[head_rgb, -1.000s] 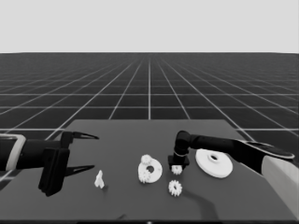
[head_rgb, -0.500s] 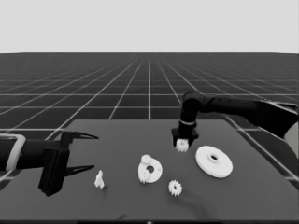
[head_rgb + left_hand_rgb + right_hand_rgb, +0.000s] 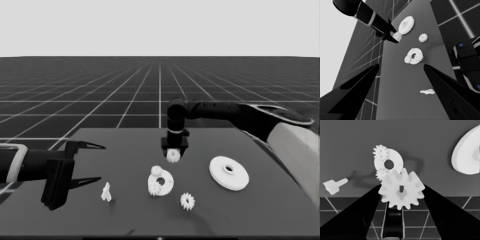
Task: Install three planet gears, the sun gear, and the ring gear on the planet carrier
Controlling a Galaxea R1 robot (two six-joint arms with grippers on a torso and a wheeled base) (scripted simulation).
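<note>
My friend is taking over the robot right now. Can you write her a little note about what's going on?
Right pincer: shut on a gear, held above the table behind the smaller round part.
Left pincer: open, waiting over the table's left end, holding nothing.
Done: two gears sit on the smaller round part.
Left: the held gear, the loose gear in front, then the larger round part on top.
Thin white piece lies near the left pincer.

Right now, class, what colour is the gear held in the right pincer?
White, seen best in the right wrist view: the gear sits between the right pincer fingers.
</note>
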